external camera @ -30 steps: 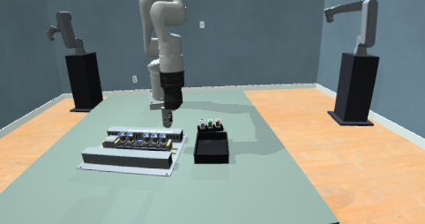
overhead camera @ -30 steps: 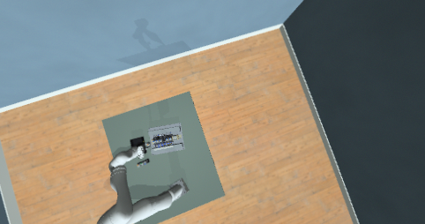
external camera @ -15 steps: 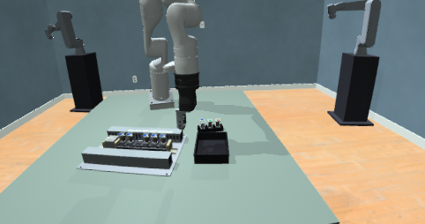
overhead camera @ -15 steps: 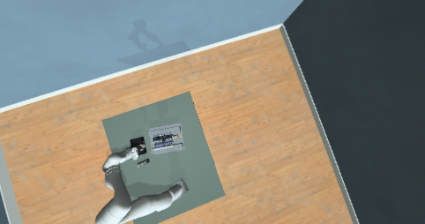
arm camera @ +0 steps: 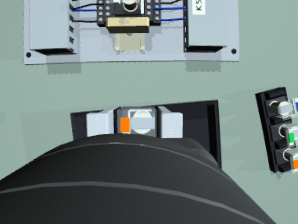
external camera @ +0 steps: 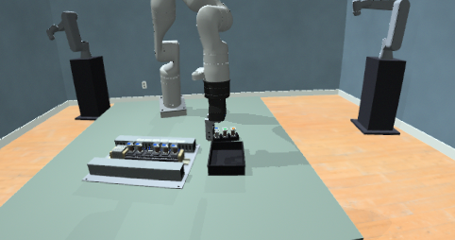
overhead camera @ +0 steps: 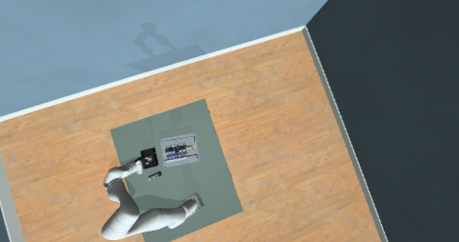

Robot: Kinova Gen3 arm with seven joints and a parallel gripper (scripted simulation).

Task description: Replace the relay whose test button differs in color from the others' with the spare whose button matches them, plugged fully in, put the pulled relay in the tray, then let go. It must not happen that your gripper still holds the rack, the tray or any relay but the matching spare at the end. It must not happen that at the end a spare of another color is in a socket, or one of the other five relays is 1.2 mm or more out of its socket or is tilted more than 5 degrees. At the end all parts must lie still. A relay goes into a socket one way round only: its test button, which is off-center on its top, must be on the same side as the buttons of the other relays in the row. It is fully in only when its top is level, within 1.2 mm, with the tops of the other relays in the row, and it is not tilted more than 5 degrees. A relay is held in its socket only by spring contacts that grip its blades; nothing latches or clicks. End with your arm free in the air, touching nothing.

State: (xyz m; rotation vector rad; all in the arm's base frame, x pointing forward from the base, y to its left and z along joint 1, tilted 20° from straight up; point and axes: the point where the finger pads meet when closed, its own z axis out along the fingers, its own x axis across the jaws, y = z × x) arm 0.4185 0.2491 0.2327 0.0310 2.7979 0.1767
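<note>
My gripper (arm camera: 138,119) (external camera: 210,130) is shut on a relay with an orange button (arm camera: 142,121). In the wrist view it overlaps the black tray (arm camera: 218,137) (external camera: 227,169); the exterior view shows the fingers raised, near the tray's back left. The relay's underside is hidden. The socket row (external camera: 151,158) holds several blue-button relays; the third socket from the left shows as a gap. The black spare holder (arm camera: 267,135) carries a blue-button spare (arm camera: 283,108) (external camera: 216,131), a green-button spare (arm camera: 289,134) (external camera: 225,131) and an orange-button spare (arm camera: 294,160) (external camera: 232,131).
The panel (arm camera: 130,56) (external camera: 136,183) has grey wire ducts (arm camera: 52,27) (arm camera: 206,27) (external camera: 136,169) along both sides of the row. A tan end block (arm camera: 128,24) closes the near end of the row. The spare holder stands behind the tray in the exterior view.
</note>
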